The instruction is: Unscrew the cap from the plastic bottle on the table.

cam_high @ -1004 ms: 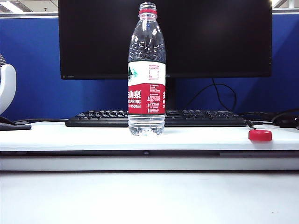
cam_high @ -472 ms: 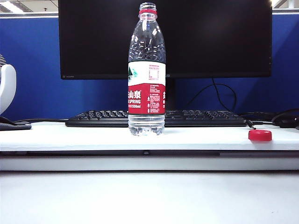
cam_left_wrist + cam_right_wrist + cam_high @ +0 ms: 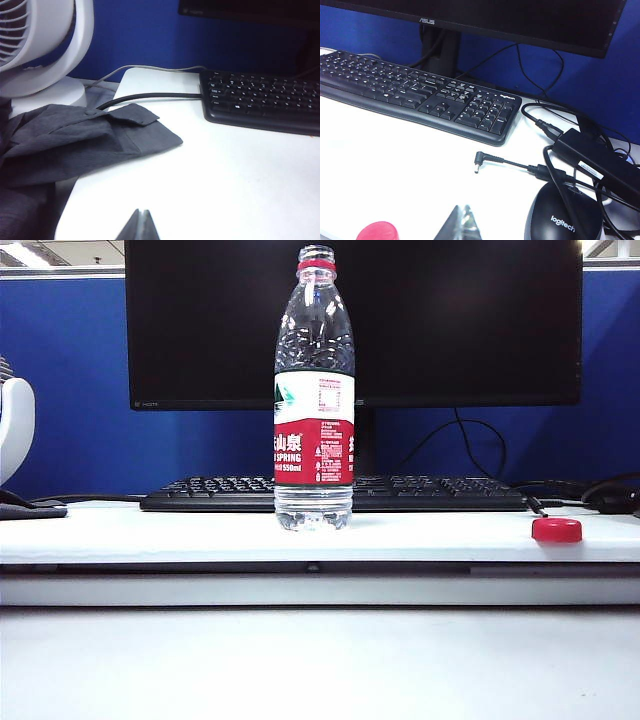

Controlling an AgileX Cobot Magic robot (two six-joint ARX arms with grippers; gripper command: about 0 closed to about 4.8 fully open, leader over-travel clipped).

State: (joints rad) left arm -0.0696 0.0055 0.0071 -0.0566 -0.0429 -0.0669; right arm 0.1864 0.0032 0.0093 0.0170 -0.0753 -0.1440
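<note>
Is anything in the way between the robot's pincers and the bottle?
Nothing visible. The plastic bottle stands alone on the table, already uncapped; the cap lies off to the right. The shut left pincer sits near the cloth, the shut right pincer by the cap; bare table lies between.

1. Clear plastic bottle with a white-and-red label and red neck ring.
2. Small round red cap.
3. White table.
4. Black keyboard.
5. Dark grey pinstriped cloth.
</note>
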